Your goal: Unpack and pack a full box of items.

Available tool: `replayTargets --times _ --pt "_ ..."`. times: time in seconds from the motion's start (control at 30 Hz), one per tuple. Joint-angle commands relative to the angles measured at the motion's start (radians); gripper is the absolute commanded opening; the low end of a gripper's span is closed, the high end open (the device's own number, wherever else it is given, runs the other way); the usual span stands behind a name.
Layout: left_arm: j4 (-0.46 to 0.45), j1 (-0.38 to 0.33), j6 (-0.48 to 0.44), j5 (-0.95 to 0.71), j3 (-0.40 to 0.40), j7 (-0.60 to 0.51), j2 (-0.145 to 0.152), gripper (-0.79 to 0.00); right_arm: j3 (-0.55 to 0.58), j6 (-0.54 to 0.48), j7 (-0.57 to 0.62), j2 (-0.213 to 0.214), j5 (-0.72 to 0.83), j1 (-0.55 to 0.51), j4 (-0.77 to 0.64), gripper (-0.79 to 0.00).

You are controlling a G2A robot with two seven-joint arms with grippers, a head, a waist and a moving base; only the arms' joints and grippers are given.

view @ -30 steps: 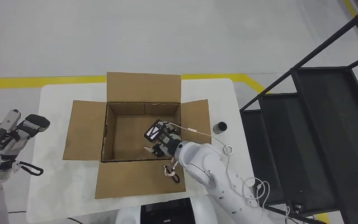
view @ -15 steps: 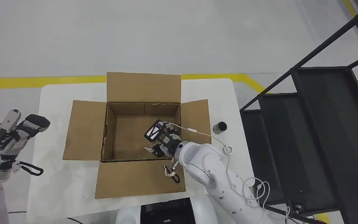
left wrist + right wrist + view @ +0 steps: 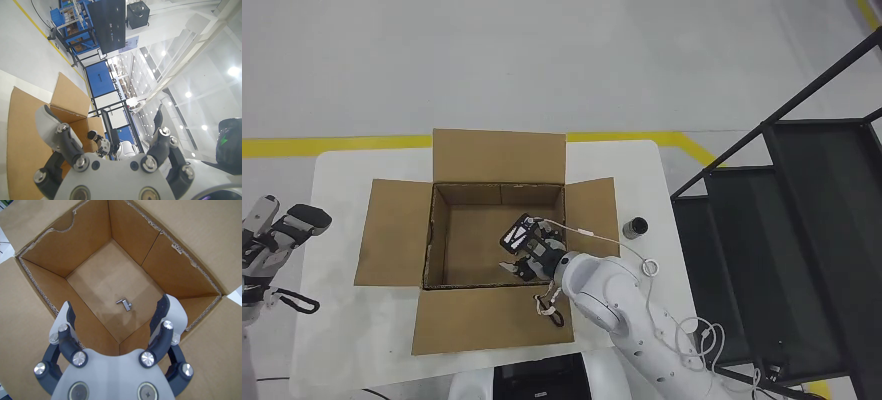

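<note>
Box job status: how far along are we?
Done: box flaps open, looks nearly emptied; a dark cylinder stands on the table beside it. In hand: nothing; right hand hovers open over the metal bracket on the box floor, left hand open. Left: bracket out, then repack.

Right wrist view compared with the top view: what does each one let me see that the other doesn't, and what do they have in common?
Right wrist view: a small metal bracket lying on the floor of the cardboard box, below the open right gripper. Top view: the white table, a small dark cylinder on it beside the box, and the left gripper off past the table's edge. Shared: the open box with its flaps spread, and the right gripper above it.
</note>
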Motion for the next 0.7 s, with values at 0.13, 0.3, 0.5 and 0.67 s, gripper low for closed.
replayTargets --times 0.13,0.3,0.5,0.67 --pt "0.0 0.0 0.0 0.0 0.0 0.0 0.0 0.0 0.0 0.0 0.0 0.0 0.0 0.0 0.0 0.0" --pt "0.0 0.0 0.0 0.0 0.0 0.0 0.0 0.0 0.0 0.0 0.0 0.0 0.0 0.0 0.0 0.0" --pt "0.0 0.0 0.0 0.0 0.0 0.0 0.0 0.0 -0.019 -0.048 0.0 0.001 -0.034 0.038 0.034 0.0" --pt "0.0 0.0 0.0 0.0 0.0 0.0 0.0 0.0 -0.018 -0.155 0.082 0.001 0.007 0.136 0.142 0.0"
